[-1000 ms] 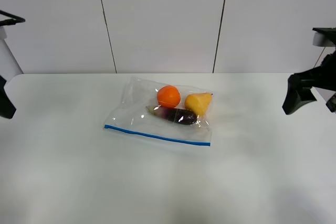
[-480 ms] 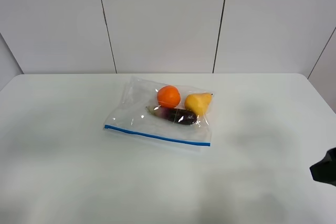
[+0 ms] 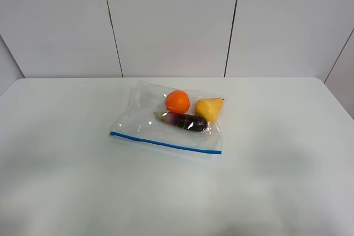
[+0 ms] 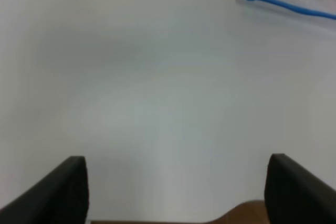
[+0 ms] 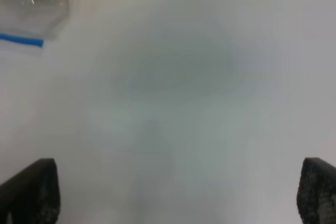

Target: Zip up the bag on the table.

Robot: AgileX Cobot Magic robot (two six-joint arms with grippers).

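The clear bag (image 3: 145, 119) lies flat mid-table on the white table (image 3: 77, 192). Its blue zipper strip (image 3: 165, 143) runs along the near edge. An orange (image 3: 177, 101), a yellow pear (image 3: 208, 108) and a purple eggplant (image 3: 185, 121) lie inside. Neither arm shows in the exterior high view. In the left wrist view my left gripper (image 4: 176, 163) is open and empty over bare table, with the bag's zipper end (image 4: 289, 4) far ahead. In the right wrist view my right gripper (image 5: 178, 166) is open and empty, with the bag's other corner (image 5: 31, 14) far ahead.
A white panelled wall (image 3: 171, 20) stands behind the table's back edge. Bare table top surrounds the bag on all sides.
Both arms have left the exterior high view. The right one dropped past the front right corner half a second ago and is gone now. The bag has not moved.
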